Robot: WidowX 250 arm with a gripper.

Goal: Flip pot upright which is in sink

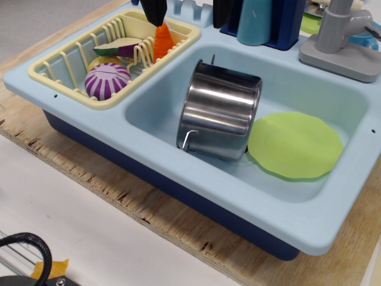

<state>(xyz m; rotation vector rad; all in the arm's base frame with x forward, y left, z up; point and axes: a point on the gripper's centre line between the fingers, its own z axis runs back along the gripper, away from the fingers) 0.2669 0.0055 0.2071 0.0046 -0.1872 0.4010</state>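
Above the sink [178,179], gripper [187,12] spread wide, empty, clear of the pot [220,110].

Bare plywood board [178,223], rough-edged and splintered along the near side, lying on a white tabletop [89,232]. Carrying the light blue sink [196,185] on its dark blue base. Black cable [27,241] at near left corner.

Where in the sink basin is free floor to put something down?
Inside the sink, bare floor lies at the far side, between the pot, the green disc and the faucet. The near side is crowded by pot and disc.
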